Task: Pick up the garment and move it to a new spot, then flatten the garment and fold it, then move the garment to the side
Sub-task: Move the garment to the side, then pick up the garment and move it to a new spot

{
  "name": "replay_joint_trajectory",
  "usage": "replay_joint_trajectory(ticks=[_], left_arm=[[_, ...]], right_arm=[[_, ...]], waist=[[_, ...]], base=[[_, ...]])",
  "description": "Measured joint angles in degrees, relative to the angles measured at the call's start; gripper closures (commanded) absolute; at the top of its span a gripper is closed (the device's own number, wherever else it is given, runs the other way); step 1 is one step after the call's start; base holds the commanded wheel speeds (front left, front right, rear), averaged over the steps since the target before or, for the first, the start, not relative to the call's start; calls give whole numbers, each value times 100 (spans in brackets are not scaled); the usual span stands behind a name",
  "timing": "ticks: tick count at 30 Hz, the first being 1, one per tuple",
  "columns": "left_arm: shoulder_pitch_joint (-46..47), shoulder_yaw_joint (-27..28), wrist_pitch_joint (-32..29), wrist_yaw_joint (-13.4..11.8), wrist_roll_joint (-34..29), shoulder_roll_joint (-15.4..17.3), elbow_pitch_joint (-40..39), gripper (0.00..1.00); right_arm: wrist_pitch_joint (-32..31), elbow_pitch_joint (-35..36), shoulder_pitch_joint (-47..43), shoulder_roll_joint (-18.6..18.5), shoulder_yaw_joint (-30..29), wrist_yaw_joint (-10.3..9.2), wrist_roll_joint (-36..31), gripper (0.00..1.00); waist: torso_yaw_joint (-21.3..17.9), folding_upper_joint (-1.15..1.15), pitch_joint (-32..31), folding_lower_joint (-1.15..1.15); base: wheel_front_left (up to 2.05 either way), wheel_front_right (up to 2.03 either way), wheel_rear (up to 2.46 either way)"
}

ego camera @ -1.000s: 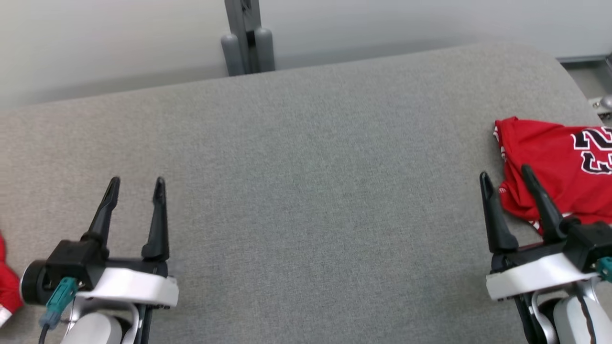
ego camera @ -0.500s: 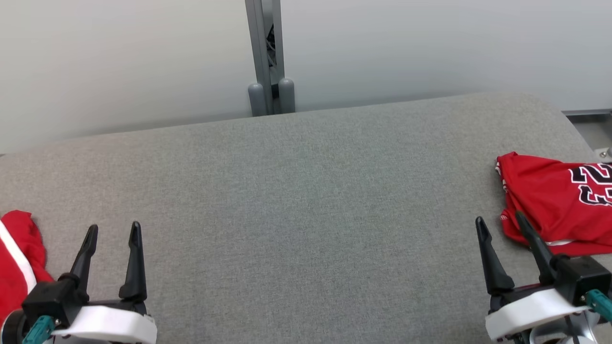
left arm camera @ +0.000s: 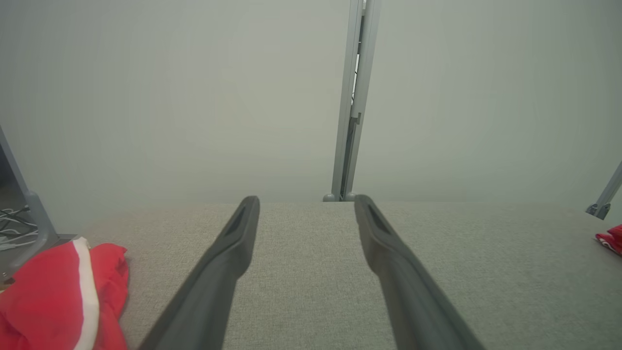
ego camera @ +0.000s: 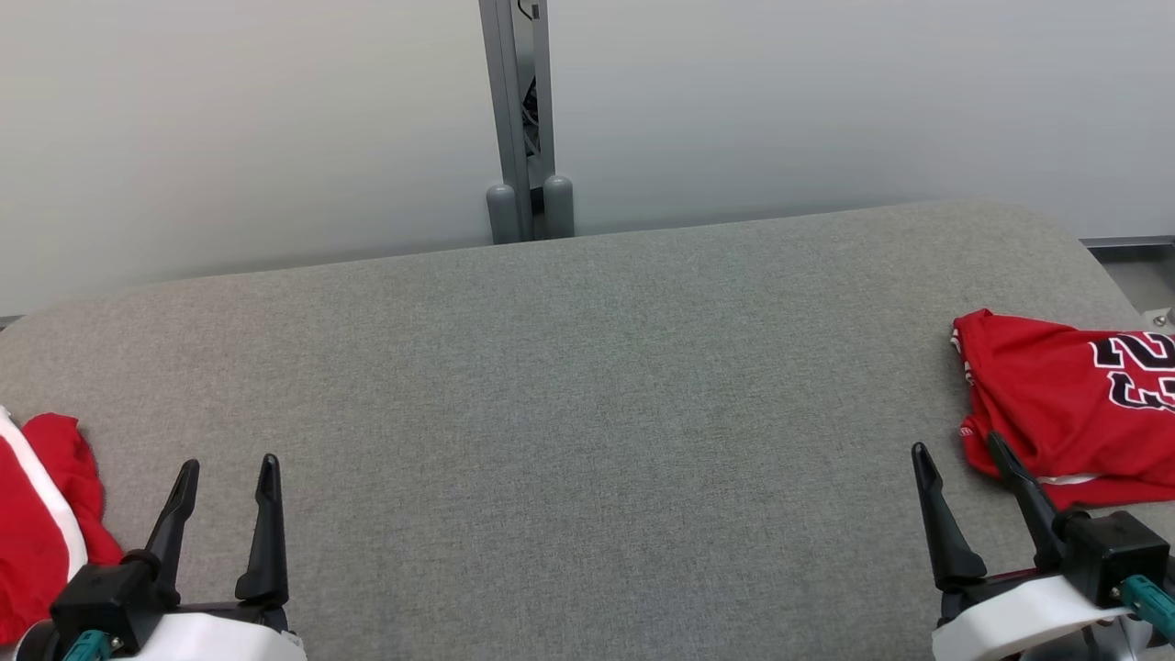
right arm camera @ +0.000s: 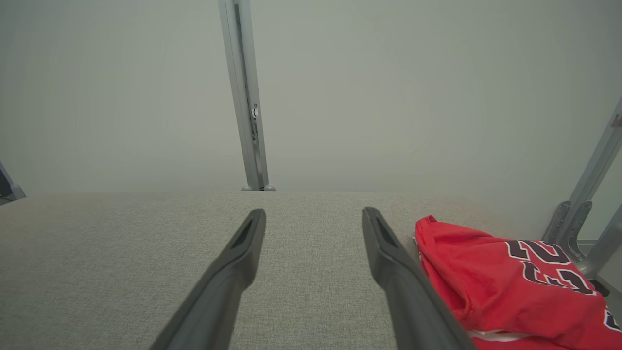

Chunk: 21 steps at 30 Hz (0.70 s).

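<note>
Both pairs of jaws stand spread wide with nothing between them, as they did a second ago. The left gripper (ego camera: 229,464) hovers well above the near left of the table (ego camera: 587,386), and the right gripper (ego camera: 956,448) well above the near right. Both hang over bare grey cloth.

What has changed is our view, and both grippers have shifted a little. The head has tipped up, so the table's far edge and the grey post (ego camera: 519,110) behind it have slid down the picture, with more pale wall above. Both grippers have sunk toward the bottom edge.

The red jersey (ego camera: 1056,404) with the dark number lies at the table's right end. It is loosely bunched, and its near corner is just beside the right gripper's outer finger. It keeps its place on the table.

At the left edge, a crumpled red cloth (ego camera: 37,523) with a white stripe now shows far more than it did. It lies just beside the left gripper.

We judge that no grasp is under way and the robot is only looking over the table. We cannot tell which red piece is the garment meant. If it is the jersey, the right gripper is closest to it. The middle of the table is a free spot for flattening.
</note>
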State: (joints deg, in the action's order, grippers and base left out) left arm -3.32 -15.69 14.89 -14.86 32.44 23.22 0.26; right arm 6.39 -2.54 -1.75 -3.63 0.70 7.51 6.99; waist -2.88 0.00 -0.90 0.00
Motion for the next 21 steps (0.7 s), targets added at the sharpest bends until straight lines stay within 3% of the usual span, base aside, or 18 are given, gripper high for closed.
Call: replay_joint_trajectory(ticks=[21], left_arm=[[-2, -54, -25, -84, 3, -29, -51, 0]], right_arm=[[2, -14, 4, 35, 27, 0, 40, 0]], waist=[[32, 0, 34, 0]], base=[[0, 0, 0]])
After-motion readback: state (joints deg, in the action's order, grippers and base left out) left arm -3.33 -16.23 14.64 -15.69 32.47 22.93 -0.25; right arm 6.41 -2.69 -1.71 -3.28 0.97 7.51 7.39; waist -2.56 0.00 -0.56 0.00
